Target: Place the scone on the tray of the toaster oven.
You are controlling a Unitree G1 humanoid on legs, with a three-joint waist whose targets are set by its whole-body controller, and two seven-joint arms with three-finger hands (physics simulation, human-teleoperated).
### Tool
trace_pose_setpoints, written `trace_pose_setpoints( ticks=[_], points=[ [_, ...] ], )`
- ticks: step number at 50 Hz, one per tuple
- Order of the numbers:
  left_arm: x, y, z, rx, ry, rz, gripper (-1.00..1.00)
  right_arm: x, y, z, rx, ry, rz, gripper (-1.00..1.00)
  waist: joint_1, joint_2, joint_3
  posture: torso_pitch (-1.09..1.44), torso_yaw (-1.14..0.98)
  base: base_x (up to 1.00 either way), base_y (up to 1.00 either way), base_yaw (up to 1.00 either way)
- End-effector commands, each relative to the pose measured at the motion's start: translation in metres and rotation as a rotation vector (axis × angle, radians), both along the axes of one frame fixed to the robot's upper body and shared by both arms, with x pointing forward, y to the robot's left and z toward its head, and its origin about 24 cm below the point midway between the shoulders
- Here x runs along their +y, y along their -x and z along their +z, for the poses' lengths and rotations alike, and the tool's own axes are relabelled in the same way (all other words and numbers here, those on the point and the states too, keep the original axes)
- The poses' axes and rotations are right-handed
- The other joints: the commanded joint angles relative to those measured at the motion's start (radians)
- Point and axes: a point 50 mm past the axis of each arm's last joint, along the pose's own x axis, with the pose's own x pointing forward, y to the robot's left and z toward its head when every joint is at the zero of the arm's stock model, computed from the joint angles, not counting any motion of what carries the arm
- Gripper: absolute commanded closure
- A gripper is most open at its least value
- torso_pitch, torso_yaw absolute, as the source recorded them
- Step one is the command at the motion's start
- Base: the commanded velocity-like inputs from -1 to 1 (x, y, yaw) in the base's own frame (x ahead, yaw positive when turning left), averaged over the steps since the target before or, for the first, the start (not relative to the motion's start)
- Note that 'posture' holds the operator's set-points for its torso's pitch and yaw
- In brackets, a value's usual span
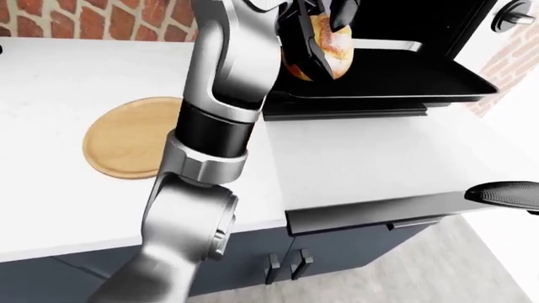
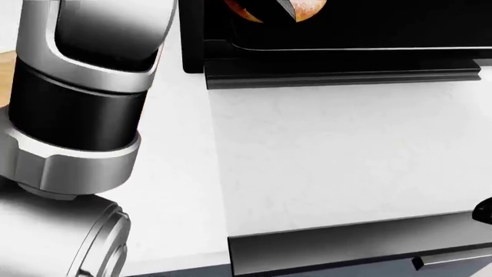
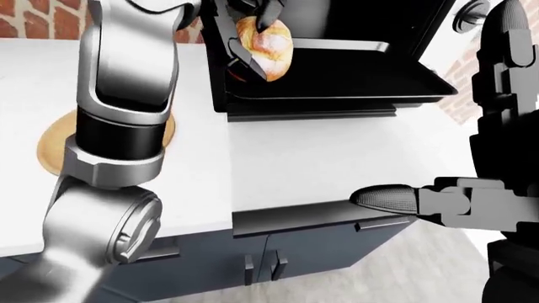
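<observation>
Our left hand [image 1: 318,25] pinches scone [image 1: 324,47] in black fingers, held above toaster oven's [image 3: 354,25] open tray [image 3: 362,79], left end. Our right hand [image 3: 472,199] hangs low over counter [image 1: 354,158] edge; fingers' state: cannot tell. Round wooden board [image 1: 126,136] lies left.

Silver left arm [image 1: 227,57], black forearm band, black right hand [image 3: 396,199]

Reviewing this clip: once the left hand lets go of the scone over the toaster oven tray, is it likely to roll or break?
The scone looks rounded and domed, so it may rock or roll a little on the flat tray. Its crusty, uneven surface suggests it is crumbly; the left hand, whose fingers close round it, could chip it. It seems light for its size, so a short drop probably would not break it.
</observation>
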Motion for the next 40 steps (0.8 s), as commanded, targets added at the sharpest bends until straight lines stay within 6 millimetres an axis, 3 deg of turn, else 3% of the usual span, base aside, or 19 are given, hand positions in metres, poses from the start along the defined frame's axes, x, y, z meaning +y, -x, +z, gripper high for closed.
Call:
trace_pose_setpoints(
  ticks=[1, 15, 27, 40],
  points=[
    [-0.004, 0.012, 0.019, -0.091, 0.017, -0.022, 1.0, 0.0, 0.003, 0.007, -0.054, 0.012, -0.004, -1.0, 0.0, -0.005, -0.023, 0.0, 0.0, 0.0, 0.0, 0.0],
    [-0.016, 0.012, 0.02, -0.073, 0.013, -0.048, 1.0, -0.001, 0.004, 0.008, -0.055, 0.012, -0.007, -1.0, -0.002, -0.005, -0.025, 0.0, 0.0, 0.0, 0.0, 0.0],
    [-0.017, -0.009, 0.006, -0.053, -0.005, -0.033, 1.0, -0.001, 0.004, 0.007, -0.056, 0.012, -0.012, -1.0, -0.002, -0.007, -0.028, 0.0, 0.0, 0.0, 0.0, 0.0],
    [-0.019, -0.015, 0.001, -0.042, -0.008, -0.036, 1.0, -0.002, 0.004, 0.007, -0.056, 0.013, -0.012, -1.0, -0.003, -0.008, -0.029, 0.0, 0.0, 0.0, 0.0, 0.0]
  ],
)
